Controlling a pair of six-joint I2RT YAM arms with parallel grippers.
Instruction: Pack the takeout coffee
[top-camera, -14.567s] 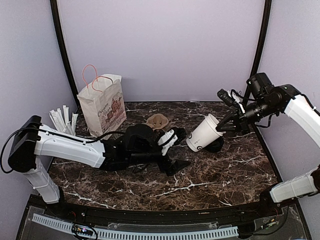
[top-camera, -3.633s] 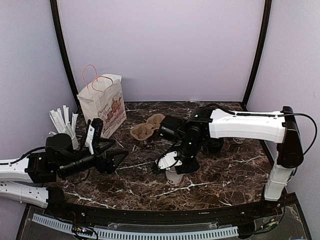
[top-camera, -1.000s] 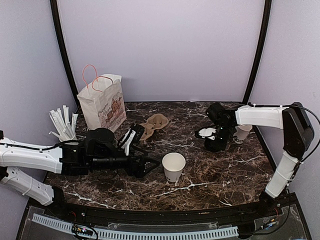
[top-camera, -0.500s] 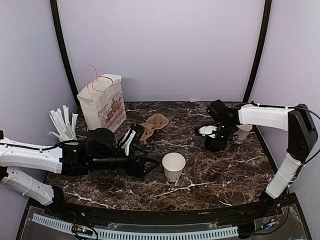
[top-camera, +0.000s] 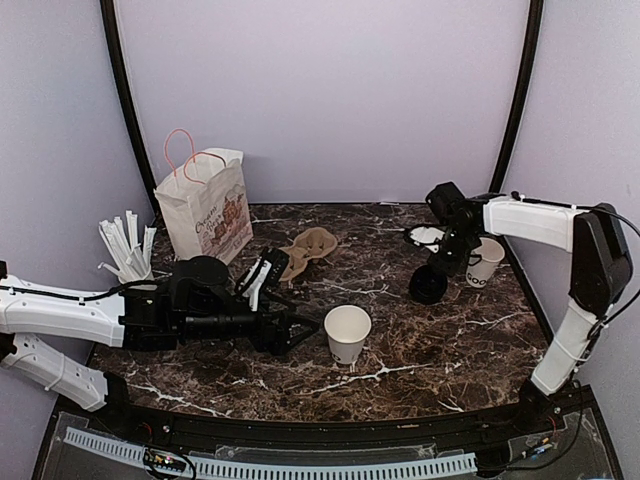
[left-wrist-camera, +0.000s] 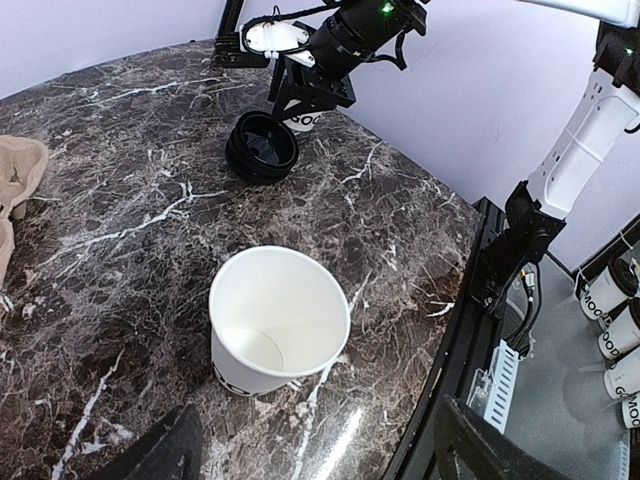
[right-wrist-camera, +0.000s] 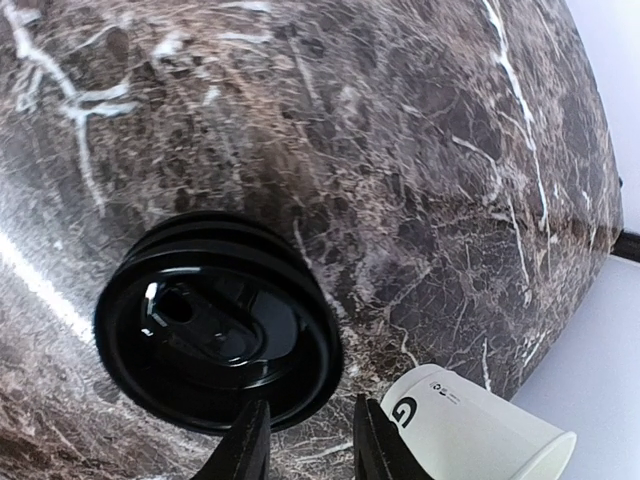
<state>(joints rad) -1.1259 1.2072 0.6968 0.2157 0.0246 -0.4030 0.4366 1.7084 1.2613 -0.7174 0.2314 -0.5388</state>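
White paper cup (top-camera: 347, 333) stands lidless on the table (top-camera: 440, 350) before the wide-open left gripper (top-camera: 303, 334). Right gripper (right-wrist-camera: 308, 445), narrowly parted and empty, hovers over black lids (right-wrist-camera: 215, 320); lidding and bagging apparently remain.

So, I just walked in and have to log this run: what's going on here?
A takeout coffee is being put together for packing. The lidless white paper cup stands upright mid-table, with the left gripper open beside it. The right gripper hovers open above the stack of black lids, holding nothing, next to a second cup. The paper bag stands at the far left.
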